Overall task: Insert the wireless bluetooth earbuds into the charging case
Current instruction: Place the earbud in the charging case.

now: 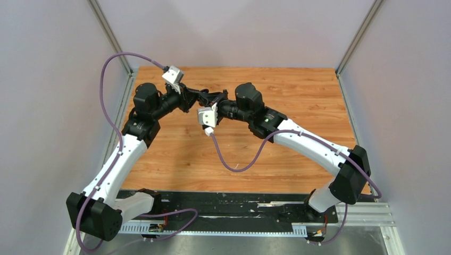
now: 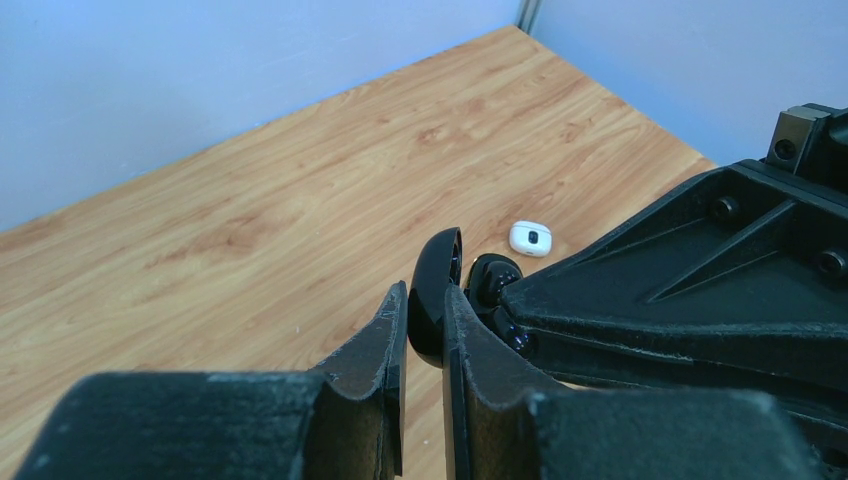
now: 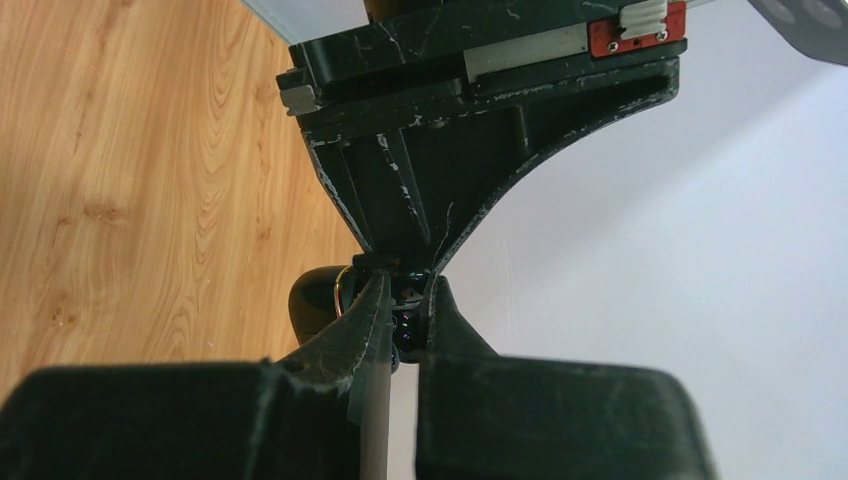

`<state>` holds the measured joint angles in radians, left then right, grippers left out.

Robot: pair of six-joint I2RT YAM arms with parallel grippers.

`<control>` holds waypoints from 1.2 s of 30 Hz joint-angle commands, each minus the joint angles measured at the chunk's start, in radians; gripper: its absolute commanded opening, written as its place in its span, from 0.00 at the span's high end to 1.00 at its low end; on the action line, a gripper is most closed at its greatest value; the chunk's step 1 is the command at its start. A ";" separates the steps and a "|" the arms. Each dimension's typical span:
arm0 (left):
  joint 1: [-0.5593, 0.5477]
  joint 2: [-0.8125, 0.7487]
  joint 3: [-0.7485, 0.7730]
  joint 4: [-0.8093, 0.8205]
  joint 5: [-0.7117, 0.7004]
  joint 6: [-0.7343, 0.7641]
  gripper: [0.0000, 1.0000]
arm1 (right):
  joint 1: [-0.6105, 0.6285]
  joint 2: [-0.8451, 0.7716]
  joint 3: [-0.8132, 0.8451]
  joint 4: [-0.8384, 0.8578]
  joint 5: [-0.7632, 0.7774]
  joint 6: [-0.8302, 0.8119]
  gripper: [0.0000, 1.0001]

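Two arms: left arm (image 1: 114, 162), right arm (image 1: 311, 142). One black charging case (image 2: 432, 295), one black earbud (image 2: 492, 278), one small white pod (image 2: 531, 238).

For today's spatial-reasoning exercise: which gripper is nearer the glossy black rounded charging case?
Left. The left gripper is clamped on the glossy black charging case; the right gripper, pinching a small black earbud, sits just beside it.

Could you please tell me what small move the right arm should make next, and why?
Probably ease the right gripper slightly toward the black case: it looks shut on a small black earbud right beside the case, which the left gripper holds pinched. Whether the bud is already seated is hidden.
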<state>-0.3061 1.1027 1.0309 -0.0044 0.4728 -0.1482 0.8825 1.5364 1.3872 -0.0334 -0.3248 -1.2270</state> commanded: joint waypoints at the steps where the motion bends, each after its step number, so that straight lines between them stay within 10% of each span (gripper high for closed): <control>1: -0.005 -0.030 0.000 0.046 0.020 0.023 1.00 | 0.005 0.011 0.046 -0.007 0.023 -0.006 1.00; 36: -0.005 -0.024 -0.001 0.049 -0.029 -0.022 1.00 | 0.006 -0.030 0.009 -0.027 0.055 -0.036 1.00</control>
<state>-0.3069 1.1011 1.0256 -0.0029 0.4530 -0.1551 0.8833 1.5375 1.3956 -0.0525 -0.2775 -1.2472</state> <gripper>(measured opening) 0.204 0.052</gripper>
